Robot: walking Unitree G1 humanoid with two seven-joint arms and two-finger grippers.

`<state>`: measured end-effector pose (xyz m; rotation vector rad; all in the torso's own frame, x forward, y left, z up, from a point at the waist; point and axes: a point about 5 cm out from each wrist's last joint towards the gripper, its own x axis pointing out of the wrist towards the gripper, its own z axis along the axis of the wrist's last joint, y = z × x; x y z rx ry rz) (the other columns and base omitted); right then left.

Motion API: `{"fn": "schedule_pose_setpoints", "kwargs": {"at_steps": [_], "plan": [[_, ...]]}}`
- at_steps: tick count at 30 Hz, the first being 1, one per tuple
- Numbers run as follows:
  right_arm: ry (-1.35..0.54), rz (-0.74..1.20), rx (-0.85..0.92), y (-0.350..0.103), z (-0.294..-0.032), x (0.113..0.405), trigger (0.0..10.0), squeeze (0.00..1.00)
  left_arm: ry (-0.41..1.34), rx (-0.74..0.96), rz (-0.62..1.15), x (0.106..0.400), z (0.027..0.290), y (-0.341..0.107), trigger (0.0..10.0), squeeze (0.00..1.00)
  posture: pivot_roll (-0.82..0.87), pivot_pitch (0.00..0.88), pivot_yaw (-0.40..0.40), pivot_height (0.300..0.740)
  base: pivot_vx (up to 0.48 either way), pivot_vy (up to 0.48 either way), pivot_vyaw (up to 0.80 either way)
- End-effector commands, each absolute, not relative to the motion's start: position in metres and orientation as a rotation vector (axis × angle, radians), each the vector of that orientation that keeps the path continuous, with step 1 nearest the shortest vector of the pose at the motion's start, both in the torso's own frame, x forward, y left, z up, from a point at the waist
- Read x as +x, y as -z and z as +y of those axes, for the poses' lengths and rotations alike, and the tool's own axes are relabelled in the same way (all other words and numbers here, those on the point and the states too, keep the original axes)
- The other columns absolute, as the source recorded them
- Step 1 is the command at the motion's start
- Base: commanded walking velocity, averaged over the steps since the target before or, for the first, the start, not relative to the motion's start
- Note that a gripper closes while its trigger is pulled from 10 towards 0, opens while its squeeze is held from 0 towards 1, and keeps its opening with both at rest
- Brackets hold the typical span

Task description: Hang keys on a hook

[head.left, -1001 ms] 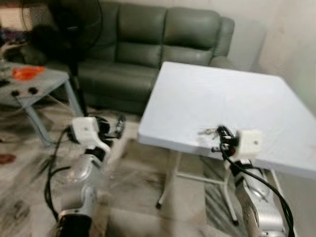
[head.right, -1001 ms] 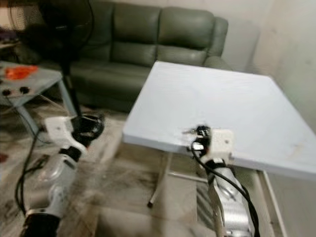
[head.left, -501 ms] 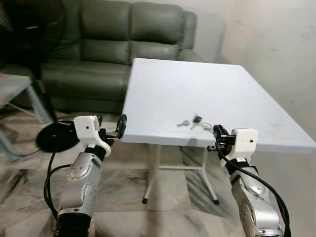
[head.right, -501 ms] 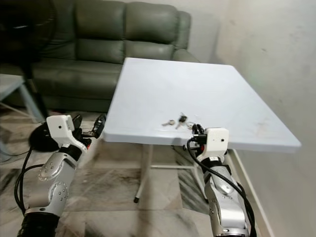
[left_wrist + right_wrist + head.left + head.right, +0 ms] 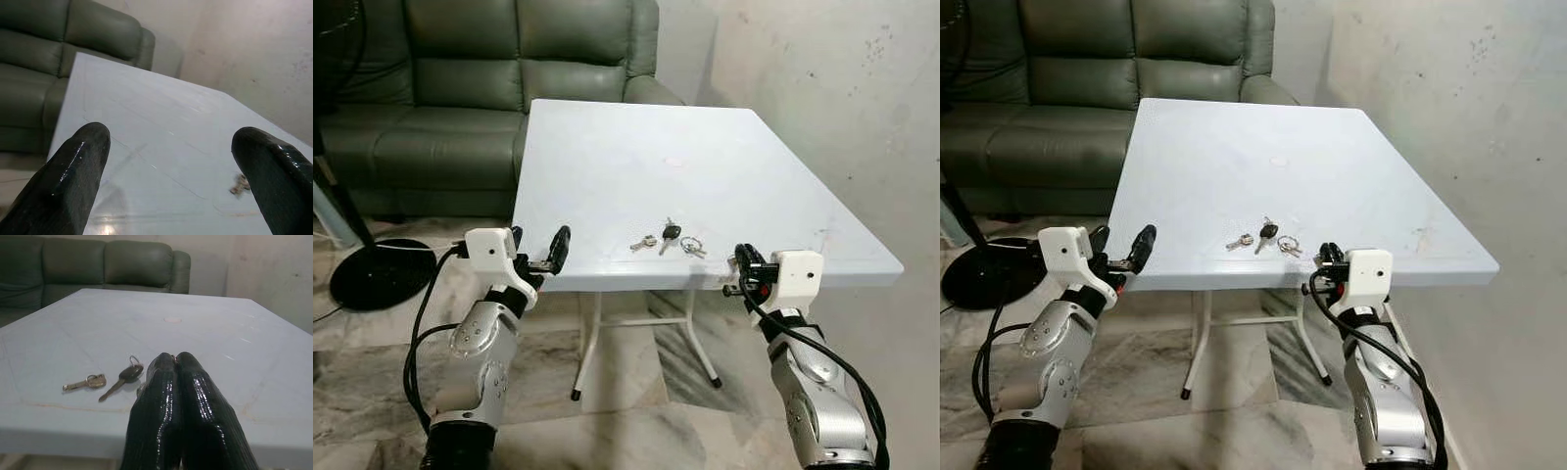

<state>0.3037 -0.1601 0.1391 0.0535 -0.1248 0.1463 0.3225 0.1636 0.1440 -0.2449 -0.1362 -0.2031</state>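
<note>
Nearest the robot, both arms are raised at the near edge of the table [image 5: 607,147]. The right gripper [image 5: 740,272] sits just at that edge with its two fingers pressed together and nothing between them. The left gripper [image 5: 558,250] hovers by the table's near left corner, fingers spread wide and empty.

Just beyond the right gripper, the keys [image 5: 664,238] lie loose on the tabletop near the front edge: a small brass-coloured key [image 5: 84,383], a black-headed key [image 5: 122,377] and a ring [image 5: 691,246] beside them, all close together.

For the pickup, I would part the right fingers before reaching, come in low over the edge, and close on the black key head or the ring, since flat metal on a smooth top is likely to slide away from a glancing pinch.

Farther off, a small round mark [image 5: 674,163] shows mid-table, then a sofa [image 5: 460,88] and a wall [image 5: 832,108]. No hook can be made out, and no writing or brand is legible.
</note>
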Motion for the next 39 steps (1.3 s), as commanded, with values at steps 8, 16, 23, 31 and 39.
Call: {"fn": "schedule_pose_setpoints", "kwargs": {"at_steps": [8, 16, 23, 31, 39], "plan": [[-0.137, -0.109, 0.045, -0.1376, -0.1663, 0.3043, 10.0, 0.00, 0.179, -0.259, -0.157, 0.3243, 0.1599, -0.1492, 10.0, 0.00, 0.02, 0.000, -0.079, 0.740, 0.000, -0.059, -0.74], [-0.150, -0.103, 0.041, -0.1369, -0.1639, 0.3047, 10.0, 0.00, 0.174, -0.263, -0.148, 0.3229, 0.1594, -0.1461, 10.0, 0.00, 0.02, 0.000, -0.090, 0.740, 0.000, 0.000, -0.74], [-0.159, -0.101, 0.037, -0.1369, -0.1634, 0.3050, 10.0, 0.00, 0.176, -0.257, -0.144, 0.3223, 0.1585, -0.1453, 10.0, 0.00, 0.02, 0.000, -0.092, 0.740, 0.000, 0.000, -0.74], [-0.164, -0.100, 0.038, -0.1364, -0.1629, 0.3040, 10.0, 0.00, 0.182, -0.249, -0.139, 0.3226, 0.1575, -0.1451, 10.0, 0.00, 0.02, 0.000, -0.092, 0.740, 0.000, -0.120, -0.73], [-0.162, -0.100, 0.038, -0.1363, -0.1626, 0.3043, 10.0, 0.00, 0.177, -0.254, -0.135, 0.3234, 0.1577, -0.1449, 10.0, 0.00, 0.02, 0.000, -0.090, 0.740, 0.000, 0.000, -0.73]]}}
